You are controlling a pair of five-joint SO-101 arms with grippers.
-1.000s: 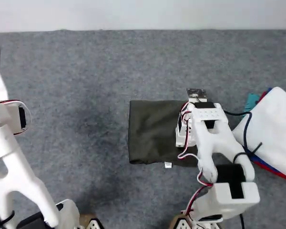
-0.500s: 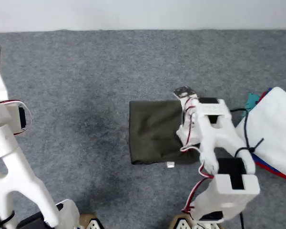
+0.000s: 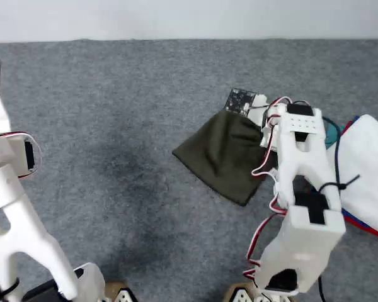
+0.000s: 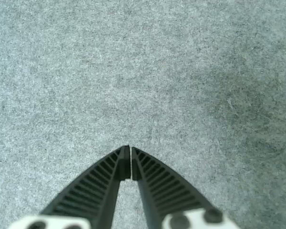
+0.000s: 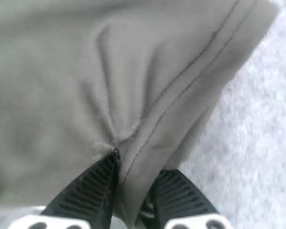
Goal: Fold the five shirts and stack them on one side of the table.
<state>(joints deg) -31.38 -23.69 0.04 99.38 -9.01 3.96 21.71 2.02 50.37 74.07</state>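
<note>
One olive shirt, folded to a compact packet, lies skewed cornerwise on the grey worktop, near the pile at the right edge.

Right arm stands over the shirt's pile-side edge. Right jaws are clamped on a pinch of that edge, and in the wrist view a seam line runs out from between them.

Judgement: gripping at the edge lets the arm drag or lift the packet across to the pile without opening the folds. The skew likely comes from pulling at one side only.

Pile has a white shirt on top, with red, blue and teal edges showing beneath, so the stacking side is the right.

Left arm sits at the far left, well apart from the cloth. Left jaws are together, holding nothing, over bare worktop. Judged parked to keep the transfer path free.

Writing: none legible on shirt or pile.
</note>
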